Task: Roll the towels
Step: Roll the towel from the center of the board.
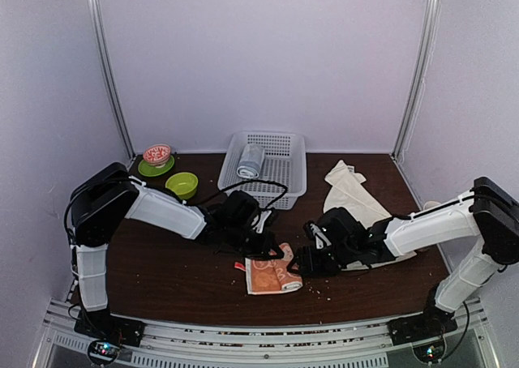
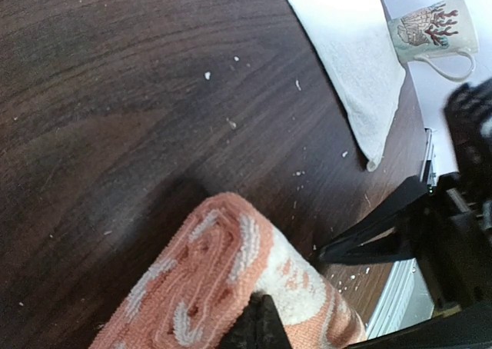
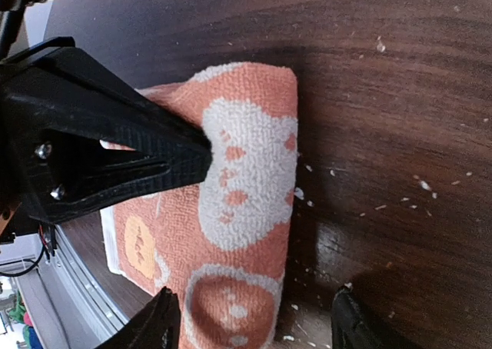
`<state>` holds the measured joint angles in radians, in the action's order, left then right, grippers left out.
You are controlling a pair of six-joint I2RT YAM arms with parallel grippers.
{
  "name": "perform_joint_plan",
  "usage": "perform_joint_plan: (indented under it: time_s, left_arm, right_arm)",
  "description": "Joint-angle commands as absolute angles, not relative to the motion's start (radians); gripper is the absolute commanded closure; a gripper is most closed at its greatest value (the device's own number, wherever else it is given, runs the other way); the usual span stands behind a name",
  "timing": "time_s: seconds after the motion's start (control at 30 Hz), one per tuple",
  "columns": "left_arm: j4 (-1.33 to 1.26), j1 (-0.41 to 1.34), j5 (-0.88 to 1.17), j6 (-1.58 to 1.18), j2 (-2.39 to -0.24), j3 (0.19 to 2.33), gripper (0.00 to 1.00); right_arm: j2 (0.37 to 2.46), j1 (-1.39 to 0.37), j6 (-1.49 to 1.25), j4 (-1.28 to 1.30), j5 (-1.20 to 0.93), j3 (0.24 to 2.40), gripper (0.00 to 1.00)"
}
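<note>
While the top cam gives you only a small orange patch near the middle of the table's (image 1: 162,279) near edge, the wrist cams fill in the rest. Left wrist shows the salmon towel (image 2: 207,280) end-on: a tight spiral of looped terry, several layers deep. Right wrist shows the roll's rounded back w/ white animal prints, plus a flat unrolled part w/ a pale border beside it.

The left gripper (image 1: 270,250) is shut, its black tip pressed against the roll — can't tell if any cloth is pinched. The right gripper (image 3: 254,322) is spread wide, one finger on either side of the roll, not clamping it.

The cream towel (image 1: 350,191) lies loose and creased by the table's right edge, toward the far corner. Left wrist shows the coral-print mug (image 2: 429,28) just past it. The tabletop is dark wood grain flecked w/ white lint.
</note>
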<state>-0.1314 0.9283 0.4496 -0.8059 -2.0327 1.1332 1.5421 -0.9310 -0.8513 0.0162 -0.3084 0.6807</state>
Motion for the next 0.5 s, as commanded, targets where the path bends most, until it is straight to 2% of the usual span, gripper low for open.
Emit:
perform_joint_plan:
  time_s: [0.0,0.17,0.33,0.47]
  left_arm:
    - [-0.092,0.913,0.405,-0.789,-2.029,1.097,1.00]
    - [-0.092,0.914,0.400,-0.784,-2.015,1.089,1.00]
    - [-0.088,0.913,0.399,-0.783,-2.005,1.085,1.00]
    - [-0.062,0.913,0.381,-0.772,-1.956,1.066,1.00]
  right_arm:
    - [1.614,-0.927,-0.945,-0.146,-0.382,0.676,0.35]
    - [1.683,-0.928,-0.953,-0.146,-0.409,0.696,0.48]
    - [1.716,-0.930,-0.925,-0.077,-0.399,0.727,0.78]
    - [1.687,-0.931,-0.824,0.127,-0.307,0.780,0.94]
